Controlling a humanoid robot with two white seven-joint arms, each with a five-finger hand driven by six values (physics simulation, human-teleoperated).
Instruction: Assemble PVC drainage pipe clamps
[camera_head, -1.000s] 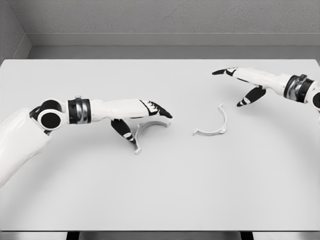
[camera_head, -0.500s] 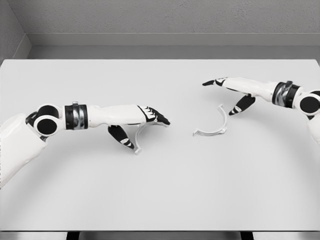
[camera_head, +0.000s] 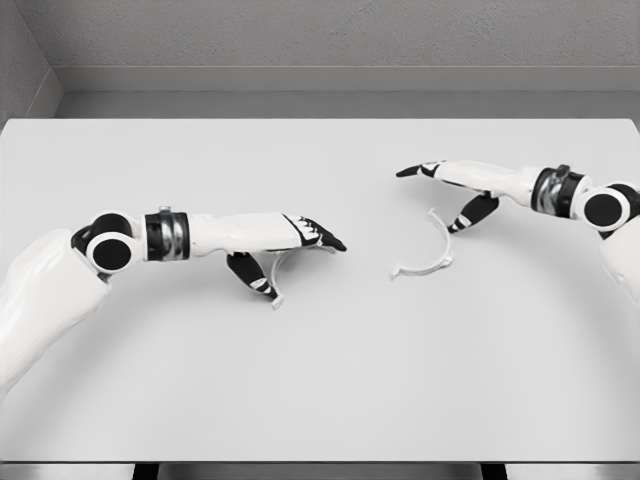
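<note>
Two white half-ring clamp pieces lie on the grey table (camera_head: 320, 380). The left clamp half (camera_head: 279, 281) is partly hidden under my left hand (camera_head: 300, 265). That hand's fingers stretch flat above the arc and its thumb (camera_head: 252, 277) points down beside it; it is open and I see no grip. The right clamp half (camera_head: 436, 250) lies right of centre, its arc bulging to the right. Just above its upper end hovers my right hand (camera_head: 430, 200), open, with its fingers pointing left and its thumb (camera_head: 470, 213) hanging toward the piece.
The table's back edge stands a little away from a grey wall (camera_head: 320, 40). A gap of bare table about one hand wide separates the two clamp halves.
My right hand has come left and lower, ending close over the upper end of the right clamp half. The left hand has barely shifted over its piece.
</note>
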